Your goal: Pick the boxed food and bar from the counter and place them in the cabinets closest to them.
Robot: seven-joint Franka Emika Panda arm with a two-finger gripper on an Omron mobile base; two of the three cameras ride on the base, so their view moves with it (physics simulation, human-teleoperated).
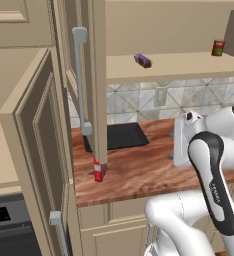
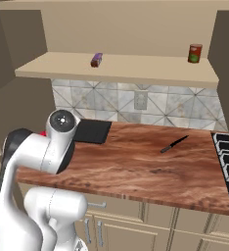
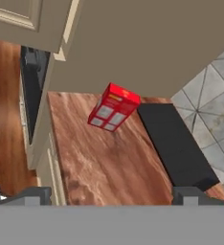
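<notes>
so the small dark purple wrapped bar (image 1: 142, 60) already lies on the plain tan shelf (image 2: 136, 69) of the open beige cabinet, well apart from the small red-and-green can (image 2: 195, 53) at the shelf's far end. what is left is the small upright red cardboard box (image 3: 114, 106), which stands on the reddish-brown wood-grain table (image 2: 150, 164) near its end, just beside the flat black mat (image 3: 176, 144) and tucked under the edge of the open beige panelled cabinet door (image 1: 96, 80).

the tool (image 3: 111, 195) stands wide and holds nothing, with the box ahead of it and not yet between the fingers. to do this step well, i'd judge it should come in low along the table, keep clear of the door hanging over the box, and square the fingers across the box's narrow sides before closing, since a tall light carton will likely tip if nudged on one corner.

from the left base camera the door hides most of the box; only a red sliver shows. from the right base camera the arm's own joint covers it but for a speck of red. the box's printed face is too blurred to read.
</notes>
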